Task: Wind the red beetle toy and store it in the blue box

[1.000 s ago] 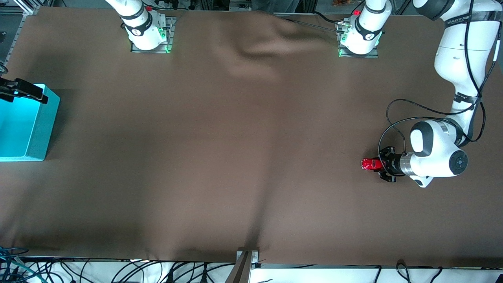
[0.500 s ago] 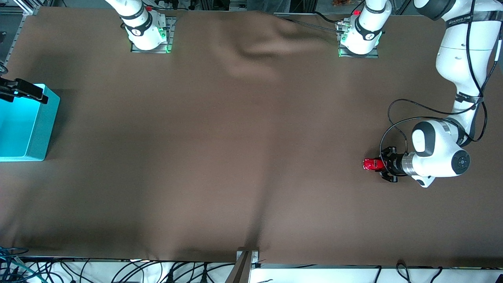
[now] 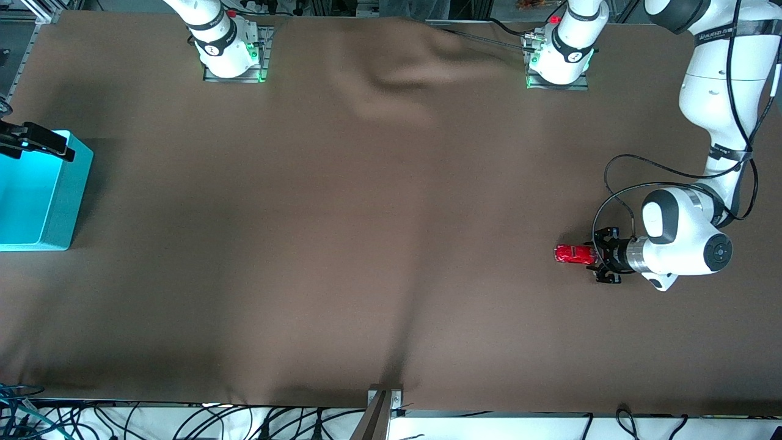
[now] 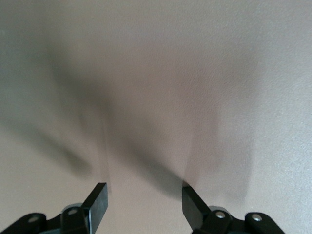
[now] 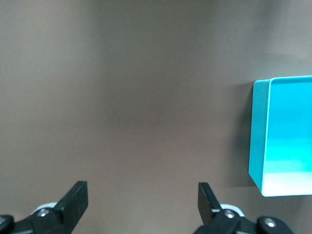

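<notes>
**A:** Where is the red beetle toy (image 3: 573, 254)?

**B:** On the bench (image 3: 366, 244), in the lower half of the front view toward the left arm's end. It stands alone on the brown cover, with nothing gripping it.

**A:** And the left gripper (image 3: 597, 255)?

**B:** Just beside the toy, low over the bench. From the front I cannot tell whether the fingertips touch the car. In the left wrist view the left gripper (image 4: 144, 195) has its jaws spread, with only bare cover and shadow between them.

**A:** What about the blue box (image 3: 70, 195)?

**B:** It sits at the edge of the front frame at the right arm's end, well apart from the toy. The frame border cuts it off, so only one wall and part of the bright inside show.

**A:** And the right arm?

**B:** It waits. Most of it is out of frame, and a dark part hangs over the box's upper corner. In the right wrist view the right gripper (image 5: 141, 192) has its jaws wide apart and holds nothing. The blue box (image 5: 257, 136) lies off to one side there.

**A:** Is anything between the toy and the box?

**B:** Only open bench, with a fold in the cover (image 3: 403, 73) near the top middle.
</notes>
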Robot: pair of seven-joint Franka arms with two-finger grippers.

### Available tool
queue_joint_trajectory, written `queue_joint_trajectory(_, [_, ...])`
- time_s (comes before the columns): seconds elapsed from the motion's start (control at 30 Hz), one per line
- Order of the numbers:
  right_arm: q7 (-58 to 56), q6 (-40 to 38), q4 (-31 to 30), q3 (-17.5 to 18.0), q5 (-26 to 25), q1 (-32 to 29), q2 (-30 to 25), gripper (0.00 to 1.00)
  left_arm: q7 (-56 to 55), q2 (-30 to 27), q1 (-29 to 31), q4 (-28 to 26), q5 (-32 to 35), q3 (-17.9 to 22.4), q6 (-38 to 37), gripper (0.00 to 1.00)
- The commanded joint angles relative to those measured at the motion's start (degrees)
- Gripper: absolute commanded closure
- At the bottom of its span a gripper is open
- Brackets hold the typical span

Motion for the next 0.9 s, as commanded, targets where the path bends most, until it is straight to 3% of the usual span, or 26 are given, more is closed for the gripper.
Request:
queue_joint_trajectory(0.0, [0.8, -0.3, 1.1, 0.1, -0.3, 0.1, 0.2, 0.0, 0.9, 1.1, 0.3, 0.7, 1.0, 0.2, 0.6, 0.27])
queue_joint_trajectory(0.33, [0.5, -0.5, 1.2, 0.5, -0.3, 0.1, -0.1, 0.0, 0.9, 1.1, 0.4, 0.8, 1.0, 0.2, 0.6, 0.27])
queue_joint_trajectory(0.6, [0.2, -0.6, 1.2, 0.6, -0.4, 0.1, -0.1, 0.0, 2.2, 0.2, 1.0, 1.5, 1.4, 0.1, 0.5, 0.17])
queue_joint_trajectory(0.77, [0.3, -0.5, 1.1, 0.7, -0.4, 0.2, -0.1, 0.0, 7.3, -1.9, 0.4, 2.3, 1.4, 0.0, 0.3, 0.02])
queue_joint_trajectory(0.87, [0.3, -0.4, 1.1, 0.6, -0.3, 0.2, 0.0, 0.0, 9.9, -4.3, 0.4, 2.3, 1.6, -0.1, -0.8, 0.0])
